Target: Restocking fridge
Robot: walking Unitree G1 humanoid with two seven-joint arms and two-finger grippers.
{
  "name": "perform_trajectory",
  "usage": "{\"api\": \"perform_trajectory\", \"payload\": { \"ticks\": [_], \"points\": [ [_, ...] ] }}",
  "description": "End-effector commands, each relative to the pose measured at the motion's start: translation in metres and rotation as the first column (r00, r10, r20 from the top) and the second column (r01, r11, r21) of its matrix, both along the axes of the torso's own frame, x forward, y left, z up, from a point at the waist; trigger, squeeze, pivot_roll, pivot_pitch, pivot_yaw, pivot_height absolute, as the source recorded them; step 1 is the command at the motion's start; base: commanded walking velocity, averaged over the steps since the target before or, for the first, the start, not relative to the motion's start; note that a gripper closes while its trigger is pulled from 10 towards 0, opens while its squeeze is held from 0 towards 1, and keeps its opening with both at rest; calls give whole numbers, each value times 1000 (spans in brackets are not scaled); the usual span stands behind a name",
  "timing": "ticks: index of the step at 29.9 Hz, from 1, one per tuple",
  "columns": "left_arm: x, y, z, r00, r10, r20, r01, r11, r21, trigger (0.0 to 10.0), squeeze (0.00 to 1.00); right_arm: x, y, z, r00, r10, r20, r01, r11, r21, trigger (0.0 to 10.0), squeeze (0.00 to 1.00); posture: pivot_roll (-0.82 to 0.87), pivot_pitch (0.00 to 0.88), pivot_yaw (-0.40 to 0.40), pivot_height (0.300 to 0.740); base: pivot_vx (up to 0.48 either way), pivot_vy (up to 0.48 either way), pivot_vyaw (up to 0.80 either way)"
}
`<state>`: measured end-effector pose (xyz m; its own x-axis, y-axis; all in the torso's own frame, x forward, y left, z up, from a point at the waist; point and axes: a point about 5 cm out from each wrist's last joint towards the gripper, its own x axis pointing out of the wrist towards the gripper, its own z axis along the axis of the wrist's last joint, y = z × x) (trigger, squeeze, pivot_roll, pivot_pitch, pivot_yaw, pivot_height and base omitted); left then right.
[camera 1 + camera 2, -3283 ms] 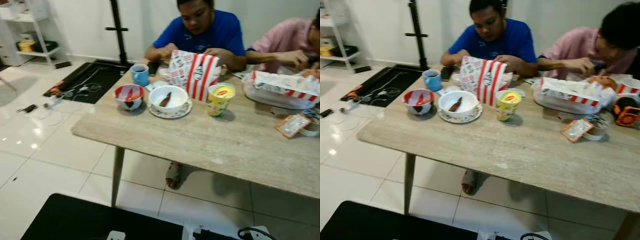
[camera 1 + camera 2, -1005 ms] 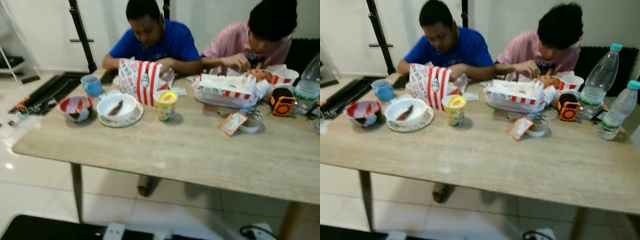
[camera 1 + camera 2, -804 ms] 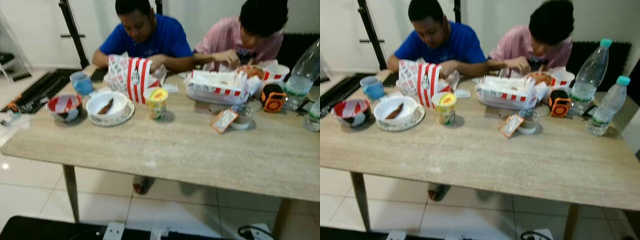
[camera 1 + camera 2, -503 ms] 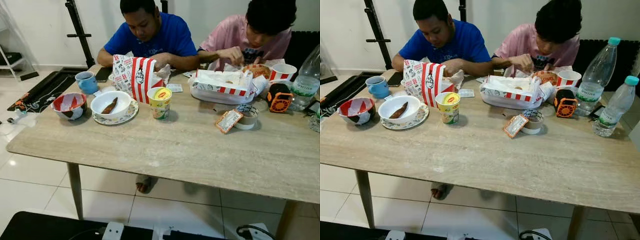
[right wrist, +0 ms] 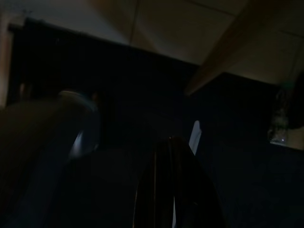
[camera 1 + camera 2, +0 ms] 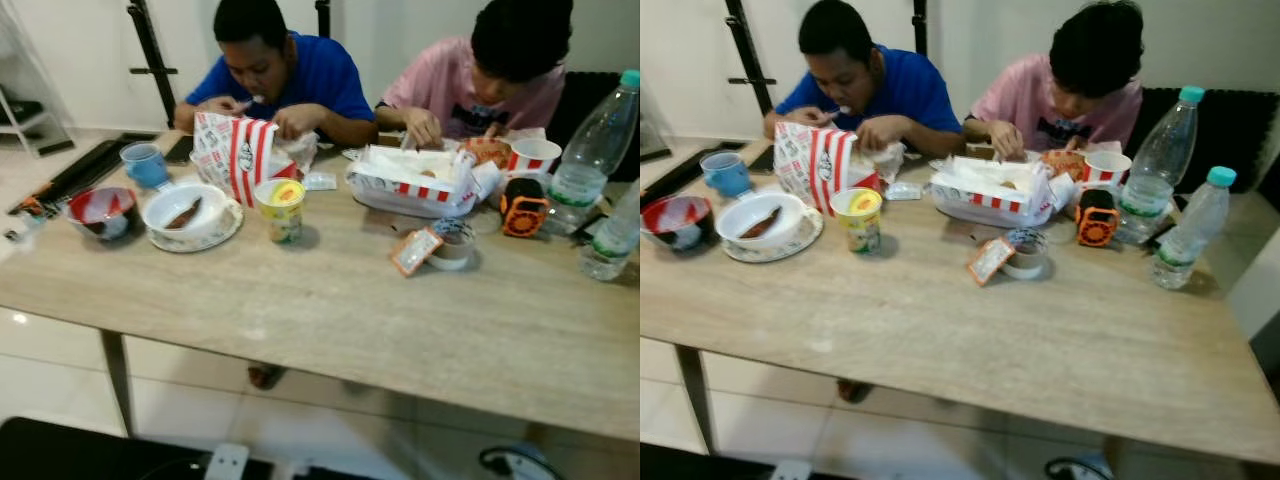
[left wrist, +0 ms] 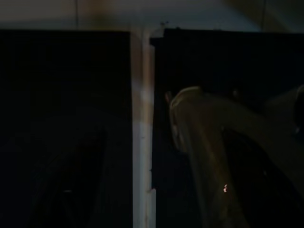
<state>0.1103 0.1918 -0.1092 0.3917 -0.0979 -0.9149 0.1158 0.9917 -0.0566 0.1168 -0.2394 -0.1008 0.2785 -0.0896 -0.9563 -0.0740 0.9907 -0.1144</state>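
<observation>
Two bottles (image 6: 1170,190) are seen upright at the far right of the surface (image 6: 970,330), so the right arm is judged nearer; how far each tool is open cannot be told

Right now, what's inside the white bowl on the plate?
The white bowl, sitting on a patterned plate, holds one brown, elongated piece of food. Too blurred to identify. The near wall hides the bottom of the bowl.
</observation>
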Motion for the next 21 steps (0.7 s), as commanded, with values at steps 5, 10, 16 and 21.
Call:
{"api": "perform_trajectory", "payload": {
  "ticks": [5, 10, 16, 21],
  "points": [
    [-16, -5, -5, 998, -3, -65, 2, 1000, -13, 10000, 0, -4, -5, 0, 1000, -20, -7, 20, 1000, -14, 10000, 0, -16, 0, 7, 740, 0, 0, -436],
    [-15, -4, -5, 998, -6, -63, 5, 1000, -13, 10000, 0, -4, -7, 1, 1000, -30, -2, 30, 999, -20, 10000, 0, -16, 0, 7, 740, 0, 0, 0],
    [-15, -4, -5, 998, -8, -61, 7, 1000, -12, 10000, 0, -7, -19, 3, 997, -79, -3, 78, 993, -91, 10000, 0, -16, 0, 6, 740, 0, 0, 0],
    [-15, -2, -4, 998, -10, -58, 10, 1000, -1, 10000, 0, -22, -60, 13, 961, -278, 15, 272, 926, -262, 10000, 137, -13, 0, 8, 740, 0, 0, 0]
  ]
}}
